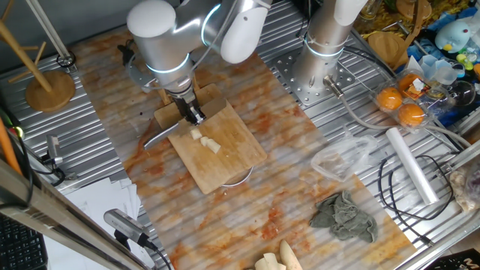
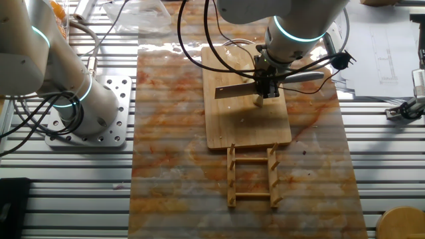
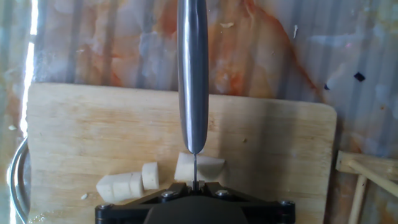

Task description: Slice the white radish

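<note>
The white radish lies cut into pale chunks on the wooden cutting board (image 3: 267, 143). One chunk (image 3: 200, 167) sits right under the knife, and two more lie to its left (image 3: 150, 175) (image 3: 118, 185). My gripper (image 3: 194, 185) is shut on a steel knife (image 3: 193, 81), which is held edge-down above that chunk. In one fixed view the gripper (image 1: 192, 114) hangs over the board (image 1: 232, 154), with radish pieces (image 1: 212, 145) just in front of it. In the other fixed view the gripper (image 2: 265, 85) holds the knife (image 2: 234, 91) level above a chunk (image 2: 259, 100).
A wooden rack (image 2: 252, 174) stands beside the board. A second arm's base (image 1: 322, 52) stands at the back. A grey cloth (image 1: 343, 214), a white roll (image 1: 411, 165), oranges (image 1: 390, 98) and cream-yellow pieces (image 1: 277, 259) lie to the right. A wooden stand (image 1: 49, 86) is at the left.
</note>
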Action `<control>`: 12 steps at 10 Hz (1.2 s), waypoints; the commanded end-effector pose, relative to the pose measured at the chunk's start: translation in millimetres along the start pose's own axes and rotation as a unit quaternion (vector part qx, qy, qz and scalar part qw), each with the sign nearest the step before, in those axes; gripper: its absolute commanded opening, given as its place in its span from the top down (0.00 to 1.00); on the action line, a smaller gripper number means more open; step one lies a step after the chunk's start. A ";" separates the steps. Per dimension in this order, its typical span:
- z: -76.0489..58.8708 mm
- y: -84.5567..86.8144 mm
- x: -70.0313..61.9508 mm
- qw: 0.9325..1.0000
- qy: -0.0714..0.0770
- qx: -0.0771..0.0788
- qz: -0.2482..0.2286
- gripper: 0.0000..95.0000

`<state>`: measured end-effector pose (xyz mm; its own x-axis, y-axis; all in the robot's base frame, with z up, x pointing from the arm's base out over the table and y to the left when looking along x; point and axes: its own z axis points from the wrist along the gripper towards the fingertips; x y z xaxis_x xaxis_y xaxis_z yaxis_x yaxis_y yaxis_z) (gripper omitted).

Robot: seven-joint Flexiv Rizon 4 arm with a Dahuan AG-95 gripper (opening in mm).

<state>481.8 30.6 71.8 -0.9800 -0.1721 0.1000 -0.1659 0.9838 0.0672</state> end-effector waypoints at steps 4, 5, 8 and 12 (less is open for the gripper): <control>-3.3 1.7 1.4 1.000 0.010 -0.008 0.013 1.00; -3.0 1.5 1.8 1.000 0.013 -0.012 0.017 1.00; -0.1 1.7 4.5 1.000 0.012 -0.011 0.018 1.00; 32.4 7.5 12.7 1.000 -0.006 -0.006 0.019 1.00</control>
<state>466.3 35.9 46.9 -0.9864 -0.1312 0.0994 -0.1237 0.9893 0.0779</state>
